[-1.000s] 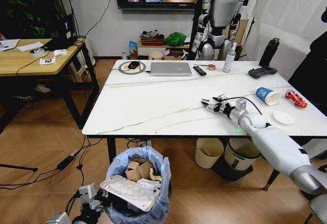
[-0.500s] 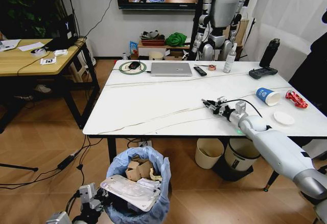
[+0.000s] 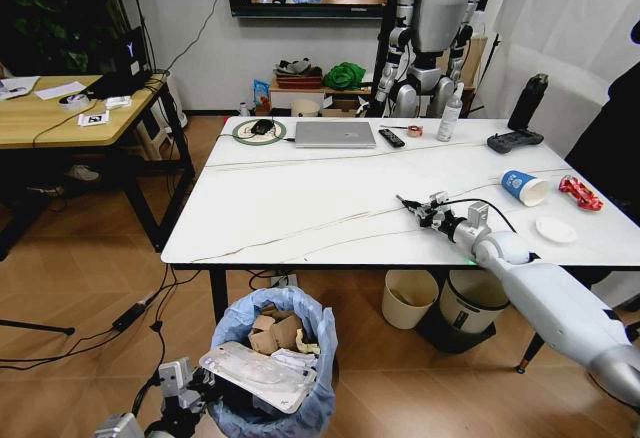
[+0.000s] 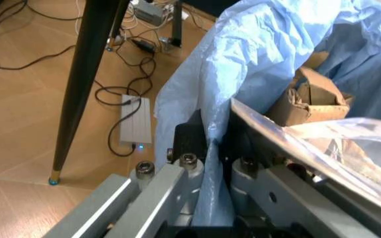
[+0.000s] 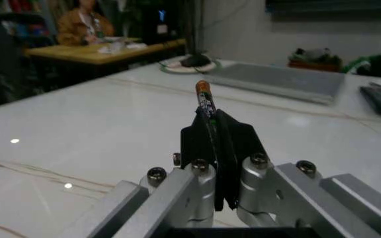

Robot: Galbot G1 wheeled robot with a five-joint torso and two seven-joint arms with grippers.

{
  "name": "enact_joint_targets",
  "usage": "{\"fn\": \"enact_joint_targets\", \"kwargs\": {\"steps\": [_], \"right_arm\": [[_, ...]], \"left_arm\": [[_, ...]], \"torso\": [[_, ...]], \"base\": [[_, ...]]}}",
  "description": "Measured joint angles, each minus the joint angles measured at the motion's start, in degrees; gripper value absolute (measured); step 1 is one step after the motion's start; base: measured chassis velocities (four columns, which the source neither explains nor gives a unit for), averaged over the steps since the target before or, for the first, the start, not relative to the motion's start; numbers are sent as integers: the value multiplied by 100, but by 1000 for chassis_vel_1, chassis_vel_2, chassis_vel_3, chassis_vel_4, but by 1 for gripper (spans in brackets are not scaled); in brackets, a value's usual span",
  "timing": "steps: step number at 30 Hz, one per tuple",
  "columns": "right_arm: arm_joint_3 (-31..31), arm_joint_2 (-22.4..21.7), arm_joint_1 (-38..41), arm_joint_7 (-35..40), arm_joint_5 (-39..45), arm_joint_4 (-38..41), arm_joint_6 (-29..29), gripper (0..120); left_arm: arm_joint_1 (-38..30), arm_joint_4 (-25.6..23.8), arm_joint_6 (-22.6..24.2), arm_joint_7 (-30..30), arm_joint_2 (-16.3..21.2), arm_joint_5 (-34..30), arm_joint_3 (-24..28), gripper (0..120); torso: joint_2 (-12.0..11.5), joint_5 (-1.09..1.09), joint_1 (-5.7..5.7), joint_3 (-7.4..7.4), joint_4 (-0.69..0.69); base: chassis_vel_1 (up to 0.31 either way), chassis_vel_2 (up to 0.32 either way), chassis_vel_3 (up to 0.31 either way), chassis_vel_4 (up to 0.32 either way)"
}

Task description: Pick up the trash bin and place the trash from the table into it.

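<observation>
Two grippers are engaged. Left gripper [image 4: 210,148], low beside the floor in front of the table [image 3: 300,208], is clamped on the rim of the trash bin [image 3: 272,368], pinching the light-blue bag [image 4: 257,59] between its fingers [image 4: 190,136]. Inside the bin lie brown cardboard pieces [image 3: 270,333] and a clear flat plastic tray [image 3: 262,376] resting tilted across the opening. Right gripper [image 3: 412,205] is extended over the right half of the table, its fingers [image 5: 197,136] pressed together on a small cylindrical battery [image 5: 204,96] with an orange-brown end that projects forward from them. On the table's right end, well apart from the bin, lie a blue paper cup [image 3: 523,187] on its side, a red wrapper [image 3: 579,192] and a white disc [image 3: 554,229]. At the far edge sit a silver laptop [image 3: 334,134] and a black remote [image 3: 391,138].
</observation>
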Motion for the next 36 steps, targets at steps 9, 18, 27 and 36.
{"fn": "enact_joint_targets", "kwargs": {"steps": [9,18,27,36], "right_arm": [[862,-1228,-1779,-471,1070,4052,280,0],[-609,-1477,-2431,-661,470,5025,657,0],[-1041,-1298,-2348,-691,189,4912,855,0],[-1038,-1264,-2341,-684,136,4831,918,19]], "left_arm": [[-49,35,4,14,91,-1,74,0],[53,-104,6,26,10,42,-34,0],[92,-129,1,34,-76,87,-60,0],[64,-117,-2,36,-137,103,-41,0]], "torso": [[2,-4,-3,-4,2],[2,-6,-2,-4,5],[2,-8,-2,-4,4],[2,-7,-2,-4,4]], "base": [[0,0,0,0],[0,0,0,0],[0,0,0,0],[0,0,0,0]]}}
